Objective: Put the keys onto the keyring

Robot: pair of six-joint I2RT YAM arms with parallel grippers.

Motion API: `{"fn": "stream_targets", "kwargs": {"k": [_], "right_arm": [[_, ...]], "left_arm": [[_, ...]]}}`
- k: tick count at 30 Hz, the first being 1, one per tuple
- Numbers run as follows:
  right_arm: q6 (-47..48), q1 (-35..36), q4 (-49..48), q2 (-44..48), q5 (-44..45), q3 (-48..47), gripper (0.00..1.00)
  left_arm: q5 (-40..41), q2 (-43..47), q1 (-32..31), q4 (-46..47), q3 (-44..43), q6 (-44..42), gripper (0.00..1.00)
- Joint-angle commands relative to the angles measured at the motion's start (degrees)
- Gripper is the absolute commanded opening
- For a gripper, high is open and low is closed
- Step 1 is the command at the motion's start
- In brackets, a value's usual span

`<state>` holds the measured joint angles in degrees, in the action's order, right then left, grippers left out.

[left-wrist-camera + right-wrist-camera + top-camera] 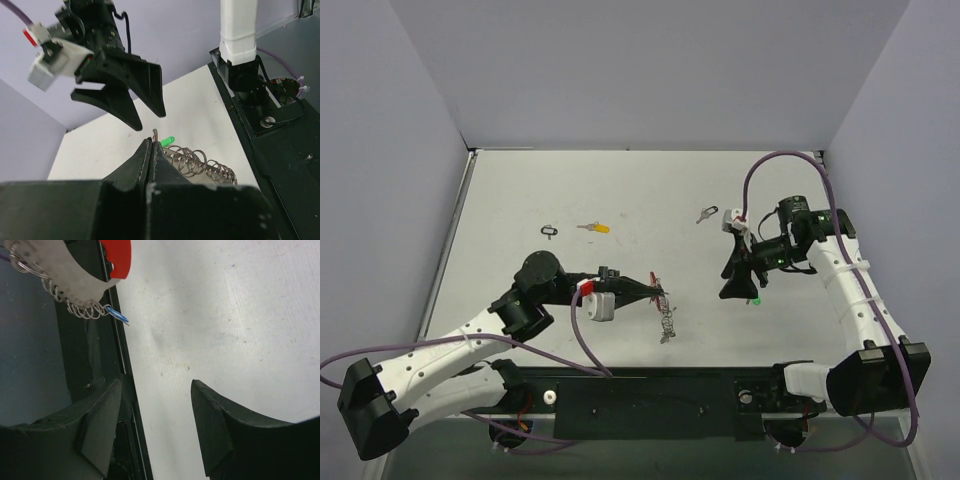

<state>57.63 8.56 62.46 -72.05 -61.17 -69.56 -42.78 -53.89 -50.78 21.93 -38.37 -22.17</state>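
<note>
pinching the long silver wire-coil keyring (667,320) in our left hand (660,293), we hover our spread right hand (738,291) near the green-headed silver key (756,300) on the white bench (620,190).

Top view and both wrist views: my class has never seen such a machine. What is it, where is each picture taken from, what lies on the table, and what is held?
Two robot arms are bolted at the near edge of a table. One picture looks down from above; the other two come from a camera on each wrist. The left gripper is shut on the keyring, a silver coil. The right gripper is open, holding nothing, near a green key. A yellow key and a small black loop lie farther back.
</note>
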Motion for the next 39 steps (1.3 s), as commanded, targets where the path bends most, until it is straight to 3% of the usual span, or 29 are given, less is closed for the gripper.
{"fn": "stream_targets", "kwargs": {"k": [1, 16, 23, 27, 39], "right_arm": [[3.37, -4.32, 2.14, 1.65, -4.92, 4.25, 0.53], [5.13, -12.86, 2.05, 3.76, -5.45, 8.30, 0.54], [5.83, -14.18, 2.05, 3.32, -5.72, 9.09, 0.54], [6.01, -14.97, 1.97, 2.79, -5.72, 9.18, 0.54], [6.62, -17.70, 2.06, 1.74, -5.63, 9.79, 0.54]], "left_arm": [[-5.46, 0.89, -0.02, 2.85, -3.38, -2.18, 0.00], [-8.54, -0.43, -0.10, 9.62, -2.32, -0.41, 0.00], [-4.24, 0.28, -2.38, -11.09, -6.98, -16.83, 0.00], [1.02, 0.28, -4.14, -18.14, -8.74, -24.40, 0.00], [8.33, 1.07, -7.13, -21.85, -8.13, -30.56, 0.00]]}}
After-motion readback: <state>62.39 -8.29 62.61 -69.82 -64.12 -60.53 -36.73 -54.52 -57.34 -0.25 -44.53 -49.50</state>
